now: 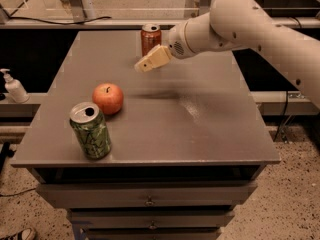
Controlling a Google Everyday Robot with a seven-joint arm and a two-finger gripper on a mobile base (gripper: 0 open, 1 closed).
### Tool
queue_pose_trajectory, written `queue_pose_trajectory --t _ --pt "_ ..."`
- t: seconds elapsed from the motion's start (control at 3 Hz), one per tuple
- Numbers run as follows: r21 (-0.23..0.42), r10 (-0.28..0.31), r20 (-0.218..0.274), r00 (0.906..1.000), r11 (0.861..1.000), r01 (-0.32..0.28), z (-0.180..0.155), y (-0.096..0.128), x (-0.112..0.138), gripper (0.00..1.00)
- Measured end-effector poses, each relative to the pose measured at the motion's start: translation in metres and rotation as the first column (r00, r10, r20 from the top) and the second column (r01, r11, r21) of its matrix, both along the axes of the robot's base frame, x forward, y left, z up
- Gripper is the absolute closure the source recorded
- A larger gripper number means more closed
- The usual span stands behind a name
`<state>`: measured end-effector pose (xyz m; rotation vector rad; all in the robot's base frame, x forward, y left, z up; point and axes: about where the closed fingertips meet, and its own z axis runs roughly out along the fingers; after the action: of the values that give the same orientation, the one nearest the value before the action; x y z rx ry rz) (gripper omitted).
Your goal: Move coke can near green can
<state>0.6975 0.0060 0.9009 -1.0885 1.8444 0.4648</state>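
The coke can [150,38] stands upright near the far edge of the grey table [200,129], red-orange with a silver top. The green can [91,130] stands upright at the front left, green with jagged markings and an open silver top. My gripper [146,63] hangs above the table just in front of and slightly left of the coke can, its cream fingers pointing down-left. It holds nothing that I can see. The white arm reaches in from the upper right.
A red apple [108,98] sits between the two cans, just behind the green can. A soap pump bottle [15,87] stands on a ledge left of the table. Drawers run below the table's front edge.
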Motion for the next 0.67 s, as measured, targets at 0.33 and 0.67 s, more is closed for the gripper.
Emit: queue_pose_trajectory --t 0.33,0.67 --pt "0.039 -0.026 0.010 0.9996 0.999 0.025 -0.009 0.002 0.022 0.00" --pt "0.102 -0.037 0.023 0.9991 0.994 0.035 -0.013 0.015 0.044 0.00"
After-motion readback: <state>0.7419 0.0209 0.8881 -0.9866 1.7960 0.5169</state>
